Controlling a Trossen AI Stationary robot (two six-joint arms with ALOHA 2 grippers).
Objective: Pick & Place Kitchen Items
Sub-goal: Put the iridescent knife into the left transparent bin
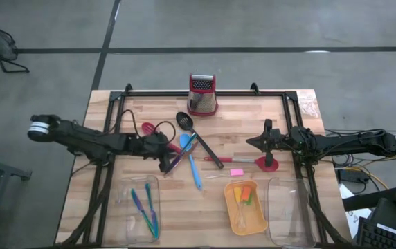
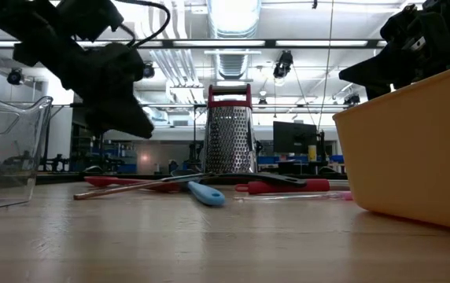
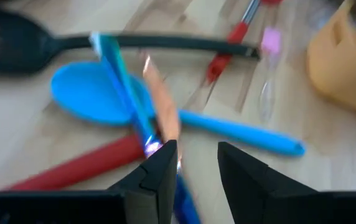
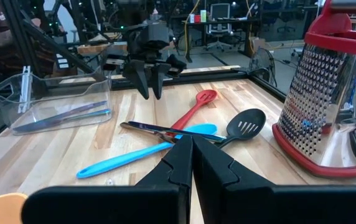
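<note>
Left gripper [image 1: 166, 166] hangs over the utensil pile mid-table, fingers apart, empty, tips just above the thin sticks [image 3: 134, 106] crossing the blue spoon [image 1: 192, 162]. Right gripper [image 1: 268, 142] is closed on nothing, parked near the right edge. Done so far, by my read: sticks in the clear tray [image 1: 125, 207], small pieces in the orange tray [image 1: 257, 223]. Left to sort: black slotted spoon [image 1: 196, 135], red utensils, pink piece [image 1: 237, 171].
</note>
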